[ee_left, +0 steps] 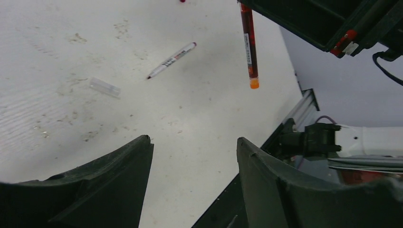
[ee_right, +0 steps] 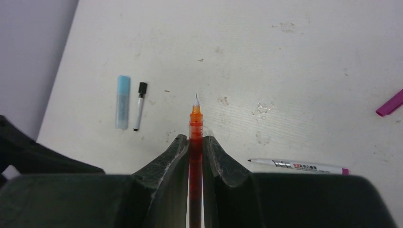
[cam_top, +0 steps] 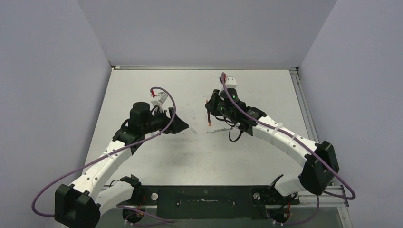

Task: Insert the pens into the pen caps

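Lavender walls are boxing in a scuffed white table (cam_top: 190, 156). Above its middle the right gripper (ee_right: 196, 138) is pinching the red pen (ee_right: 196, 118) tight, with the nib poking out past the fingers and hanging off the top. Facing it, the left gripper (ee_left: 194, 139) is hovering spread and empty over a clear cap (ee_left: 104, 87) that is lying flat near the grey-white pen (ee_left: 171, 60). A light-blue cap (ee_right: 122, 101) is lying beside a short black pen (ee_right: 139, 105), close to a table edge by a wall. To my eye, the left arm should be taking up a cap and holding it steady, mouth toward the nib. The right should be feeding the pen in slowly, straight along the cap's axis. Smudges are showing across the tabletop, and the walls are bare.
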`<state>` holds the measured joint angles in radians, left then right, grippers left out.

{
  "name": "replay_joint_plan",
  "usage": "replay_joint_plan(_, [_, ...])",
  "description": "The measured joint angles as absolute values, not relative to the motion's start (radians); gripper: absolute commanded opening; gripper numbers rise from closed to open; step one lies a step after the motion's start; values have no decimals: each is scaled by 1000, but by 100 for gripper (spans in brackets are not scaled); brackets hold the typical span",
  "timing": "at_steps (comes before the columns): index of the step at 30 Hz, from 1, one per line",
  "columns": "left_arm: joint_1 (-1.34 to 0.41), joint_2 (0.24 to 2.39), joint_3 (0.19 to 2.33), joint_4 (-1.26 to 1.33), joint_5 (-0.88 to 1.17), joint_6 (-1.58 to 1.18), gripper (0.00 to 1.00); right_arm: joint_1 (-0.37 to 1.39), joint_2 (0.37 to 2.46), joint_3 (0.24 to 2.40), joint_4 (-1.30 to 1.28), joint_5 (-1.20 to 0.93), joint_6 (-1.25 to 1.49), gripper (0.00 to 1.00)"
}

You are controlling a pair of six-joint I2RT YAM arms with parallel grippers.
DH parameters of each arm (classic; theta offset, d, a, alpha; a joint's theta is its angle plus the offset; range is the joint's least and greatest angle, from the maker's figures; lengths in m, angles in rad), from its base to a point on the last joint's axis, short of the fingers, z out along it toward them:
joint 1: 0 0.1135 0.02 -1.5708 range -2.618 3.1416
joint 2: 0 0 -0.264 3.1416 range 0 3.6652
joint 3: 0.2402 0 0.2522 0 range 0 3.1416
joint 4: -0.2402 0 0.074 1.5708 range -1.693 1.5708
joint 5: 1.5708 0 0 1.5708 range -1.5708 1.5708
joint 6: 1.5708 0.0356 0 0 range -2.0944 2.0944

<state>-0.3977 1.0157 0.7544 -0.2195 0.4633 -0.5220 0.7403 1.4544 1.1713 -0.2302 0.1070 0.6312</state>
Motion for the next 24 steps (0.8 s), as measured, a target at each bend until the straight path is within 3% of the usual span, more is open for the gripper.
replay_joint_plan(12, [-398,994,637,196,674,-853,64,740,1200,1024,-22,-110,735,5])
replay_joint_plan(24, [-399,936,556,567,723,-1124,65,775,1180,993,151,-238,885,5])
